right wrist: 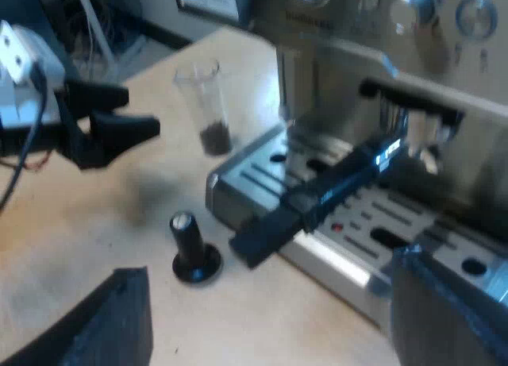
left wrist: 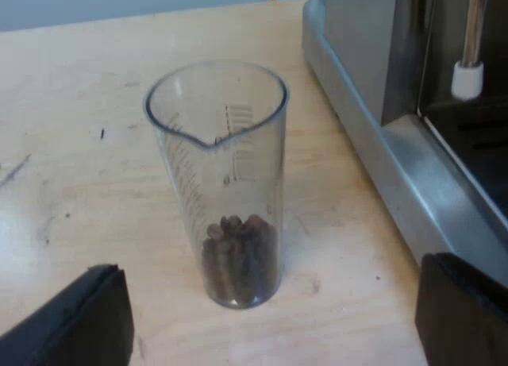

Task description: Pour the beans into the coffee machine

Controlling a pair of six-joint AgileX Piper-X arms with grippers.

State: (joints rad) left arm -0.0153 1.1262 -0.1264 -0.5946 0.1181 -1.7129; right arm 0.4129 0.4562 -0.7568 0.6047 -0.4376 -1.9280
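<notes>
Facing the measuring glass (left wrist: 226, 183), the left gripper (left wrist: 271, 322) gapes wide.

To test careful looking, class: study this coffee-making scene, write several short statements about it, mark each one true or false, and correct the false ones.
1. The clear plastic measuring glass stands upright on the pale wooden table. True.
2. The glass is filled to the brim. False: dark coffee beans cover only its bottom.
3. The glass is being gripped. False: the left pincer is open, clear of the glass on both sides.
4. The black-knobbed tamper stands on the table by the silver espresso machine. True.
</notes>
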